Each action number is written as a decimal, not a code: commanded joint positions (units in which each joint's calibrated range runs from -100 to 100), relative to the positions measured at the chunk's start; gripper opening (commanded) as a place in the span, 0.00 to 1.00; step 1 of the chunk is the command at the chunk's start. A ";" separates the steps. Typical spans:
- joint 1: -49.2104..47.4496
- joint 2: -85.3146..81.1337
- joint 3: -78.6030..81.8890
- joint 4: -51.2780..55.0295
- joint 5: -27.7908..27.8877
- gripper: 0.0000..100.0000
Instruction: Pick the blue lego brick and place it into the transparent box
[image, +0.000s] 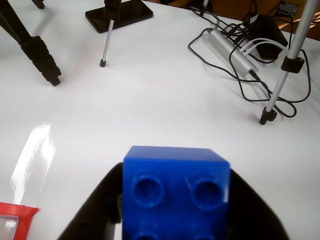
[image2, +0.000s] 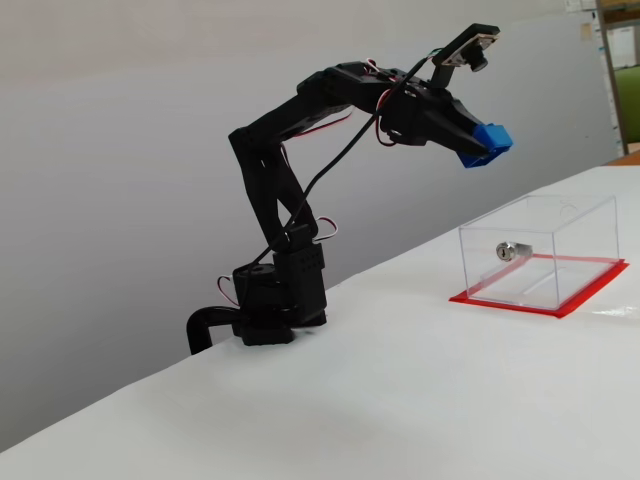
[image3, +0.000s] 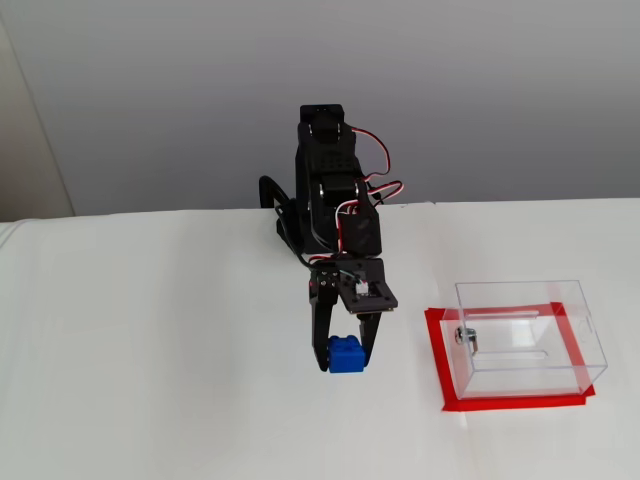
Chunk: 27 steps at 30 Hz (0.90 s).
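My gripper (image2: 484, 143) is shut on the blue lego brick (image2: 487, 144) and holds it high in the air. In the wrist view the brick (image: 176, 192) fills the lower middle between the two black fingers (image: 95, 210), studs facing the camera. In a fixed view the brick (image3: 345, 355) hangs left of the transparent box (image3: 525, 337). The box (image2: 540, 252) stands on the table on a red base, with a silver lock (image2: 511, 250) on one wall. The brick is above and left of the box there. A red corner of the base (image: 15, 218) shows at the wrist view's lower left.
In the wrist view, tripod legs (image: 106, 41) (image: 280, 80) (image: 35, 50) stand on the white table (image: 150, 100), with a silver hub and black cables (image: 235, 55) at the upper right and a black flat plate (image: 119, 15) at the top. The arm's base (image2: 270, 305) sits at the table's edge.
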 joint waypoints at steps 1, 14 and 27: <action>-0.38 -5.49 -0.26 1.06 0.03 0.02; -8.95 -8.80 -0.17 1.84 -0.18 0.02; -35.05 -5.24 -0.26 0.89 -0.28 0.02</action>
